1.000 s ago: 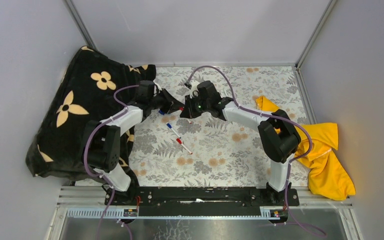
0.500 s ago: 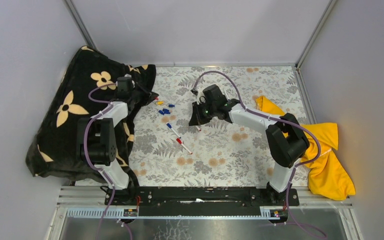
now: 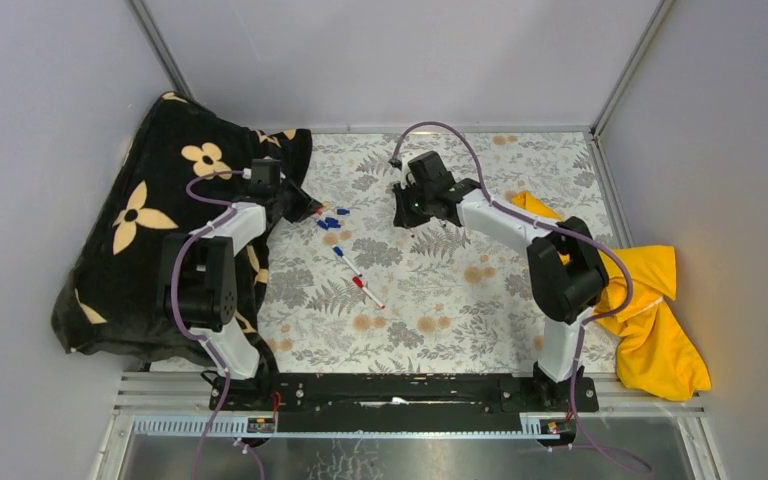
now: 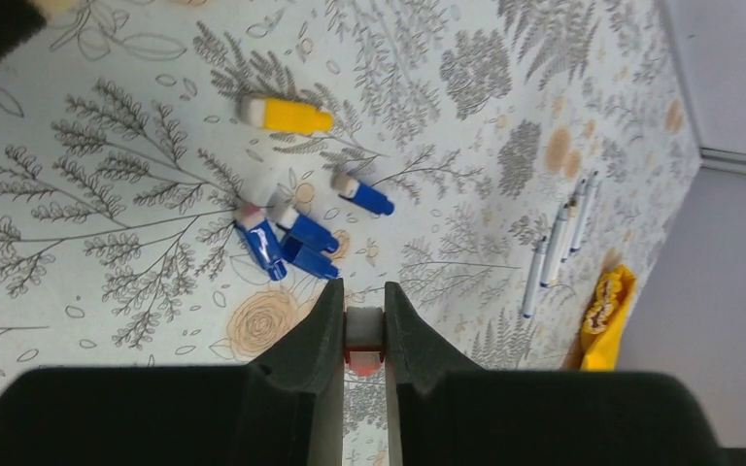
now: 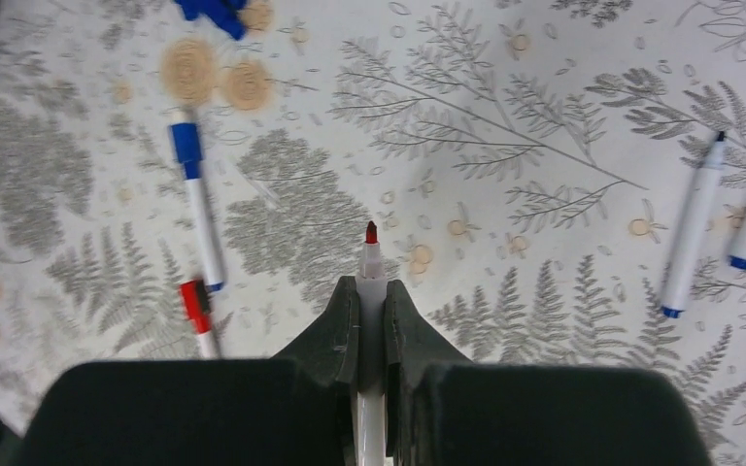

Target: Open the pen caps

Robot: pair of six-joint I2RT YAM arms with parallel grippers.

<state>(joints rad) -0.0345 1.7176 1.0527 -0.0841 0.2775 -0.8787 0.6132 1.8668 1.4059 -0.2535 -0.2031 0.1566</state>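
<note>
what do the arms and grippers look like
The left arm and right arm have white links between bulky black joints, with a purple cable looping along each. The left gripper and right gripper have matte black wedge-shaped fingers tapering to narrow tips.

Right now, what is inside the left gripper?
A red-ended cap, pale at its upper end, is pinched in the left gripper. The gripper covers the cap's sides, so the rest of it cannot be seen.
</note>
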